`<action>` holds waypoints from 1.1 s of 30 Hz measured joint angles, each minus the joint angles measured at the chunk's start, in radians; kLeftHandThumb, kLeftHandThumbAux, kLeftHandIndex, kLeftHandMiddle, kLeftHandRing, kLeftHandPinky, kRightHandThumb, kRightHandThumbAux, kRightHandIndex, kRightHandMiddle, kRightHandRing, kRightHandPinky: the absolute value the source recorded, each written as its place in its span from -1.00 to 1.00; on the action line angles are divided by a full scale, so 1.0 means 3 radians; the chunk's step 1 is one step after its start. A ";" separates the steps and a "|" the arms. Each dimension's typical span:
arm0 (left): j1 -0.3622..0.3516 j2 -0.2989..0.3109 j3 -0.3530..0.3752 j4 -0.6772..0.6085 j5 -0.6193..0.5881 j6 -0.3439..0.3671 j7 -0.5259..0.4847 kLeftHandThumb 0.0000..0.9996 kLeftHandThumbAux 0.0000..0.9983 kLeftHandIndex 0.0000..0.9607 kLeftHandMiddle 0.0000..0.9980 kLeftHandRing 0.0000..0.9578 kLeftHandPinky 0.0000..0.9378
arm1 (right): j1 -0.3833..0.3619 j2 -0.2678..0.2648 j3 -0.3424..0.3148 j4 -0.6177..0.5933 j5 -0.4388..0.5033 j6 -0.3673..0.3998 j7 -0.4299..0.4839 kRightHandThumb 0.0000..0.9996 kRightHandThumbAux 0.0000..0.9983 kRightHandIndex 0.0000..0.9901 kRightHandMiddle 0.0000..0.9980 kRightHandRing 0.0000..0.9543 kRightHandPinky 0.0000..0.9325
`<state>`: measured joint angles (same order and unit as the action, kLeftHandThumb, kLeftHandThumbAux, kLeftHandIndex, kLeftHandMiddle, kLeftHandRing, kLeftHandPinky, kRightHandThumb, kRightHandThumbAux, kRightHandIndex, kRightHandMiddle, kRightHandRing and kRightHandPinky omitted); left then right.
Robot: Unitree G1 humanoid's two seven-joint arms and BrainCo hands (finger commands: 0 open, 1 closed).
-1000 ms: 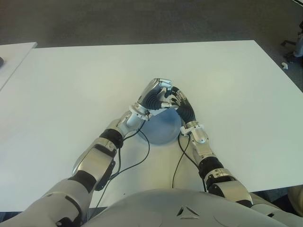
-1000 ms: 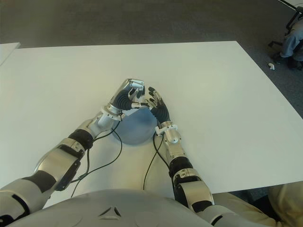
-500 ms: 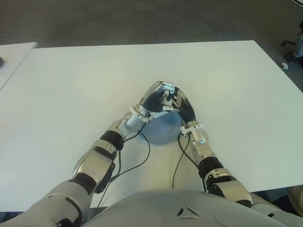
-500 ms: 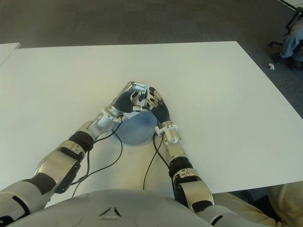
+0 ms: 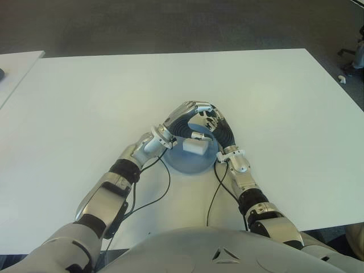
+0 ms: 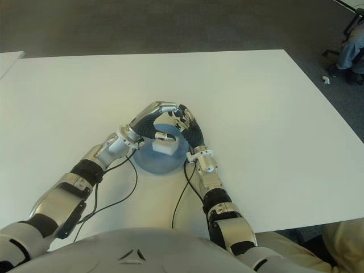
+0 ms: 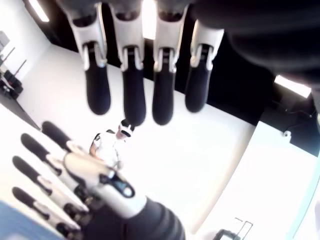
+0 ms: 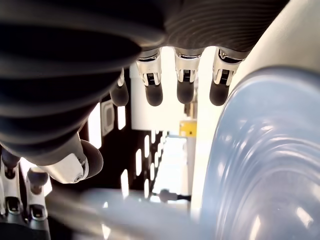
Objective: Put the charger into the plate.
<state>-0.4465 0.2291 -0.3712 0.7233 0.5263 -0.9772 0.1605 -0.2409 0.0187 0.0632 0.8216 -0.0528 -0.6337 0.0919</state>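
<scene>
Now charger [image 5: 195,147] in plate [image 5: 181,162].

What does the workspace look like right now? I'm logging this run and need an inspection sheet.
Surface: white table, bare apart from the job's things.
Job's things: white charger lies in the blue plate.
Clutter: nothing seen.
Hands: left hand arched over the plate's far side, fingers open, holding nothing; right hand beside the plate's right edge, fingers open.
Cables: black cables trail from both wrists across the table.
Surroundings: grey carpet; second table at left.
</scene>
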 measured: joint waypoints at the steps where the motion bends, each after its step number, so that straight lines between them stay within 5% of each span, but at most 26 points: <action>1: 0.0011 0.0012 0.0000 -0.0030 0.0000 0.0024 -0.0028 -0.34 -0.43 -0.99 -0.99 -0.99 -0.99 | 0.0000 0.0000 0.0001 -0.0001 0.0000 0.0000 0.0000 -0.79 0.07 -0.93 -0.91 -0.90 -0.81; 33: 0.0131 0.0067 -0.0012 -0.0428 0.0016 0.0457 -0.0198 -0.56 -0.45 -1.00 -1.00 -1.00 -1.00 | 0.0000 -0.0005 0.0009 0.0024 0.0002 -0.0050 0.0016 -0.75 0.07 -0.93 -0.90 -0.91 -0.83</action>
<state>-0.4072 0.2493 -0.3749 0.5951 0.5310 -0.8400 0.1011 -0.2409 0.0170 0.0657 0.8290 -0.0521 -0.6487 0.0966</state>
